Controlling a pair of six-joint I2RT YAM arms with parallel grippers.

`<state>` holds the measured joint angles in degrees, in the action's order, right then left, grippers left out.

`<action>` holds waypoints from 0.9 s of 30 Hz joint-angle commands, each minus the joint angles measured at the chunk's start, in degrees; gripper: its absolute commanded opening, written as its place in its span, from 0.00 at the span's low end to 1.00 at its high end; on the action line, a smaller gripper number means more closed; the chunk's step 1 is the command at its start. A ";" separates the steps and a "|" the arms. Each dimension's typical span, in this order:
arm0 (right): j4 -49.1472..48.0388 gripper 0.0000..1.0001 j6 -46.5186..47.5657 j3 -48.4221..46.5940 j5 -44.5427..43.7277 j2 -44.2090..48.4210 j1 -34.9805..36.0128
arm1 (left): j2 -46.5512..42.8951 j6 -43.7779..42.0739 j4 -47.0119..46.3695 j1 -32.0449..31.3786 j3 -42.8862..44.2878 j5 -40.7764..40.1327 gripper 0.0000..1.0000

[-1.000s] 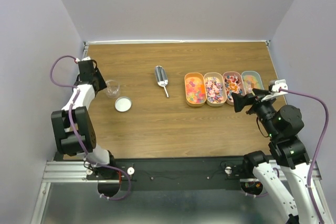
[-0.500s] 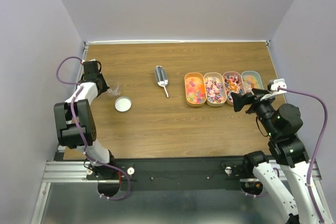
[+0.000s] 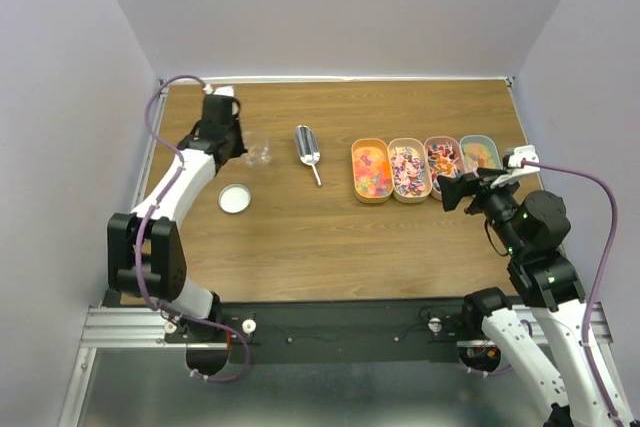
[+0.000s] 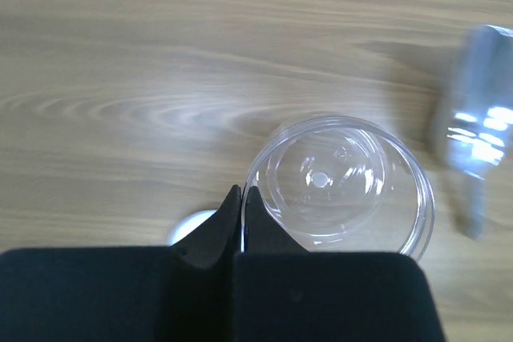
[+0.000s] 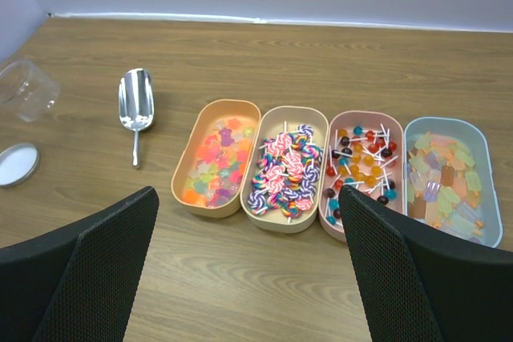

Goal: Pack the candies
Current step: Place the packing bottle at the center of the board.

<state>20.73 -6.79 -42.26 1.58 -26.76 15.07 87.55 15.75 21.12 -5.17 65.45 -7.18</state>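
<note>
The candies lie in four oblong trays on the right: orange star sweets (image 5: 215,162), swirl lollipops (image 5: 284,170), ball lollipops (image 5: 361,158) and pastel ice-lolly shapes (image 5: 445,182). My left gripper (image 4: 242,190) is shut on the rim of a clear plastic cup (image 4: 345,174). In the top view that gripper (image 3: 237,145) holds the cup (image 3: 258,150) just left of the metal scoop (image 3: 307,150). My right gripper (image 5: 247,198) hangs open above the table in front of the trays, holding nothing. From above, that gripper (image 3: 452,190) sits at the near edge of the right-hand trays.
A white round lid (image 3: 234,198) lies on the wood below the cup and peeks out beside my left fingers (image 4: 188,226). The four trays (image 3: 371,193) stand side by side mid-right. The scoop (image 5: 135,110) lies with its handle toward the near edge.
My left gripper closed on the cup's rim and carried the cup from the far left edge rightward toward the scoop. The right arm barely shifted.
</note>
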 commanded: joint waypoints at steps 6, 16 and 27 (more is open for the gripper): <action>1.15 1.00 0.64 -1.25 1.31 -0.75 0.49 | -2.04 9.37 7.61 -27.68 2.31 -6.34 0.00; 1.15 1.00 0.55 -1.59 2.02 -1.89 0.92 | 10.00 14.92 11.04 -51.24 8.37 -11.54 0.00; 1.15 1.00 0.46 -1.07 1.84 -1.80 1.54 | 16.08 18.70 7.80 -60.04 9.17 -11.89 0.00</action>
<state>20.73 -6.52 -42.39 2.48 -28.75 16.19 103.33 30.85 30.06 -64.01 75.31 -16.08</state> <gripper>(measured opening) 0.998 0.011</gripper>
